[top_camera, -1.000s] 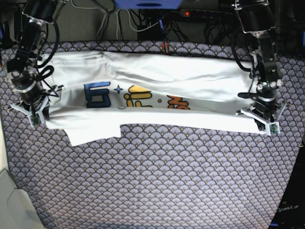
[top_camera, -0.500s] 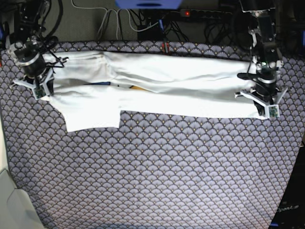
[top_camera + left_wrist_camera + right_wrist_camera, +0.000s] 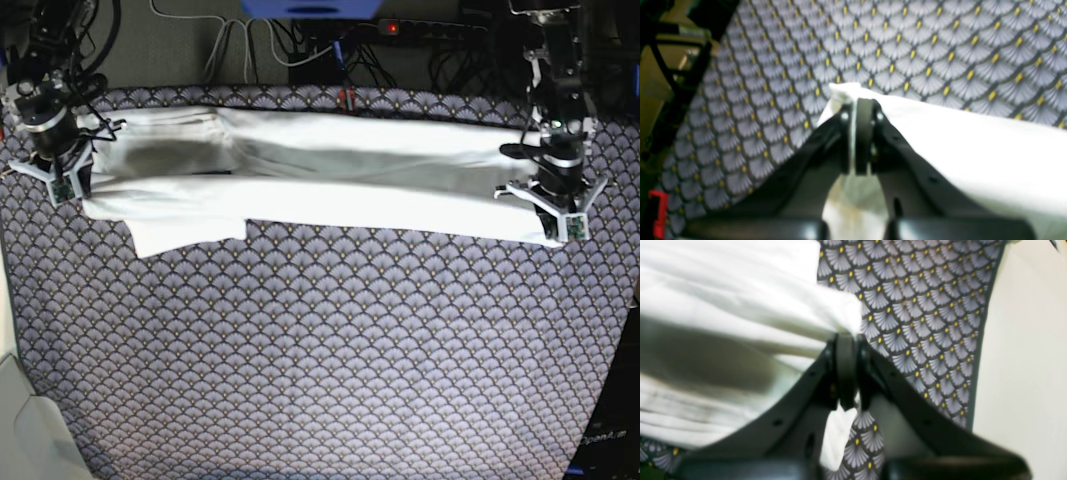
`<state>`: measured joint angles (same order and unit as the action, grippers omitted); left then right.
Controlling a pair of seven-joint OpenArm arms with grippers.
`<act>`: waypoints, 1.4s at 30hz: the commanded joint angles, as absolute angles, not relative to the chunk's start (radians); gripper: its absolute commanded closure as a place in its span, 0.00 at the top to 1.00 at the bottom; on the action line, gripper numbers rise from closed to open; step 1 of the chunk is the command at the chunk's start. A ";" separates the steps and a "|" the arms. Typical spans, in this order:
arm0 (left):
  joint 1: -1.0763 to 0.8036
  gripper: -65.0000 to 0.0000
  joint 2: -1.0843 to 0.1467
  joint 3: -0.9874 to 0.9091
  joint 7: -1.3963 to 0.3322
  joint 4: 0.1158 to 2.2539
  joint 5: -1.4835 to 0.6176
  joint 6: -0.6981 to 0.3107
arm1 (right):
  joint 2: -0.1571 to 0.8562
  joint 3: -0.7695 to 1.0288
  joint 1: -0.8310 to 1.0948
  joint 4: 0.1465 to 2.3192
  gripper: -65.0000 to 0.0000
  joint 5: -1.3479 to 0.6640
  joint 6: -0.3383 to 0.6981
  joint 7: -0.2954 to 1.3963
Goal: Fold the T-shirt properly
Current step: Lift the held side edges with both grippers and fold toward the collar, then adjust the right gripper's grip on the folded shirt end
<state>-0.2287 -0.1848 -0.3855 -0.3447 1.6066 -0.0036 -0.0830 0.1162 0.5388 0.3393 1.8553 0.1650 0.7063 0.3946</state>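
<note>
Both grippers, left and right, clamped tight on opposite ends of the shirt, stretched between them over the mat. Best to keep tension even, lower both together, release only once flat, no sag mid-span.

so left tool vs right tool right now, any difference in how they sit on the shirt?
The left tool pinches the T-shirt at its near corner; the right tool grips the opposite end.
The left tool's corner lies flat and taut, while a sleeve flap spills toward the camera beside the right tool.
Both are shut on white fabric over the patterned cloth.
</note>
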 commanded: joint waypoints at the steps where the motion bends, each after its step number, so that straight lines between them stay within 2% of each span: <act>1: -0.220 0.01 -0.197 -0.392 -0.331 1.626 -0.001 -0.076 | 0.128 0.549 0.351 1.874 0.00 0.157 0.698 0.378; 6: -0.219 0.01 -0.216 -0.390 -0.412 1.613 -0.001 -0.077 | 0.128 0.547 0.383 1.876 0.00 0.156 0.698 0.377; 18: -0.222 0.02 -0.219 -0.390 -0.415 1.560 0.001 -0.077 | 0.128 0.545 0.417 1.857 0.00 0.156 0.698 0.378; 22: -0.225 0.18 -0.226 -0.386 -0.415 1.524 -0.001 -0.077 | 0.128 0.545 0.426 1.856 0.00 0.156 0.698 0.378; 24: -0.237 0.26 -0.226 -0.383 -0.414 1.523 -0.001 -0.079 | 0.128 0.545 0.426 1.856 0.05 0.157 0.698 0.378; 27: -0.237 0.35 -0.237 -0.381 -0.414 1.523 -0.001 -0.079 | 0.128 0.545 0.426 1.856 0.21 0.157 0.698 0.378; 30: -0.236 0.36 -0.237 -0.383 -0.415 1.521 -0.001 -0.079 | 0.128 0.545 0.426 1.856 0.38 0.157 0.698 0.378; 32: -0.236 0.36 -0.237 -0.384 -0.415 1.521 -0.001 -0.079 | 0.128 0.550 0.426 1.860 0.44 0.159 0.698 0.378; 42: -0.236 0.36 -0.237 -0.389 -0.415 1.520 -0.001 -0.079 | 0.128 0.654 0.377 1.877 0.45 0.160 0.698 0.380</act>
